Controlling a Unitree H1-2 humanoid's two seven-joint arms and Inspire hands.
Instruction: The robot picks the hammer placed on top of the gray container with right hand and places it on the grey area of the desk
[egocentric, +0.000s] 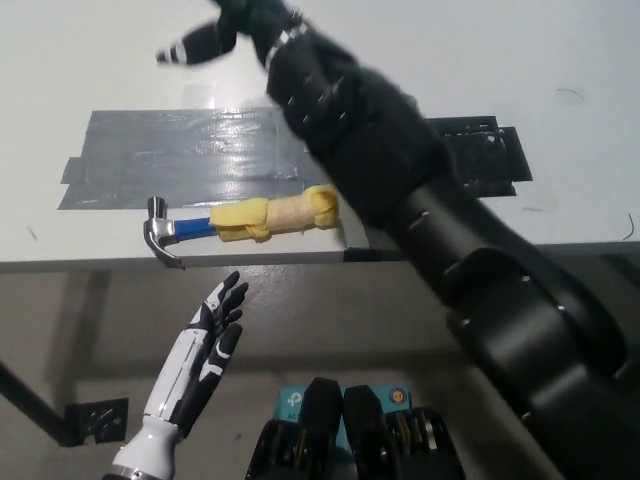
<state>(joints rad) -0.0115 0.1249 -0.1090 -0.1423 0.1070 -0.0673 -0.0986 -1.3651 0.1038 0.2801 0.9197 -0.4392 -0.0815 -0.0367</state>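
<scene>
Now the hammer (235, 222) lay flat on the desk (500, 60), close to its near edge, and no hand was on it. Its long axis ran along that edge: the dark metal claw head pointed toward the left end of the desk, then came a short blue neck, then a handle wrapped in soft-looking yellow and cream padding. The head and neck sat just off the near border of the grey area (170, 160), a patch of shiny, wrinkled tape strips stuck on the smooth white top, while the padded handle lay at that border toward the patch's near right corner; whether any of it truly overlapped the tape could not be told

The black right hand (215, 35) was high over the far side of the desk, well apart from the hammer and beyond the grey area, holding nothing, fingers spread and somewhat blurred. Its thick, jointed black arm crossed the middle of the view and hid the gray container, leaving only a black mat (485, 155) showing toward the right end. The white left hand (205, 335) rested below the near edge, nearer the hammer than the right one, fingers apart and empty

As a judgement, the drop looked done but short of the tape
</scene>
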